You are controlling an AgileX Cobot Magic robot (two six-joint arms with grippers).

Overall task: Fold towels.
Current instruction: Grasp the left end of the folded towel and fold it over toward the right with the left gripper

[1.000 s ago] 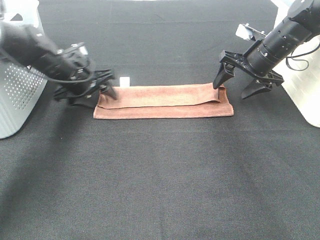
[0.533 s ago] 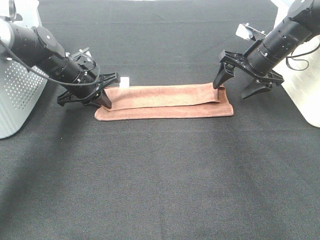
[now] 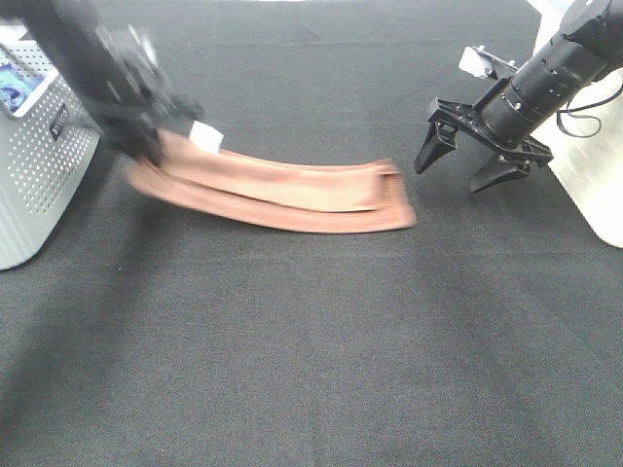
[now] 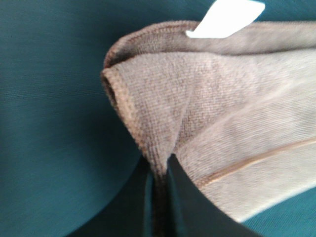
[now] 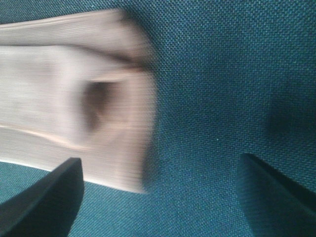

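Observation:
The rust towel is folded into a long strip on the black table, motion-blurred. Its left end is lifted, with the small white tag showing. My left gripper is shut on that left end; in the left wrist view the fingers pinch the towel's corner just below the tag. My right gripper is open and empty, hovering just right of the towel's right end. The right wrist view shows its spread fingertips and the blurred towel end.
A perforated grey bin stands at the left edge, close to the left arm. A white container stands at the right edge behind the right arm. The black cloth table spreads out in front.
My left gripper has closed on the towel's left end and pulled it up and to the left, dragging the whole strip leftward. The right gripper has stayed open in place.

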